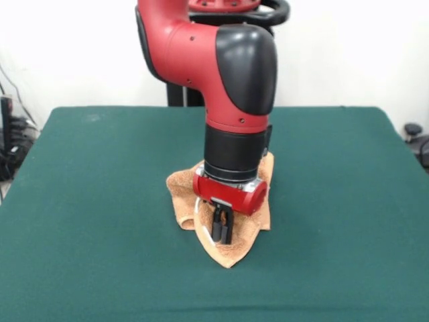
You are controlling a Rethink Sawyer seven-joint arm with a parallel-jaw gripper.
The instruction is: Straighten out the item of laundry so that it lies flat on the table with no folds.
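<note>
The towel (184,193) is a small tan, orange-brown terry cloth lying bunched and folded near the middle of the dark green table (87,201), with one corner pointing toward the near edge. The red and black arm comes down from above and hides much of the towel. My gripper (222,235) hangs over the towel's near part, its black fingers close together and reaching down to the cloth. Whether they pinch the cloth cannot be told. White marks lie along the towel's edge beside the gripper.
The robot's black pedestal (184,94) stands at the table's far edge. Dark cables and equipment (10,144) lie off the table's left side, and a dark object (415,137) sits off the right side.
</note>
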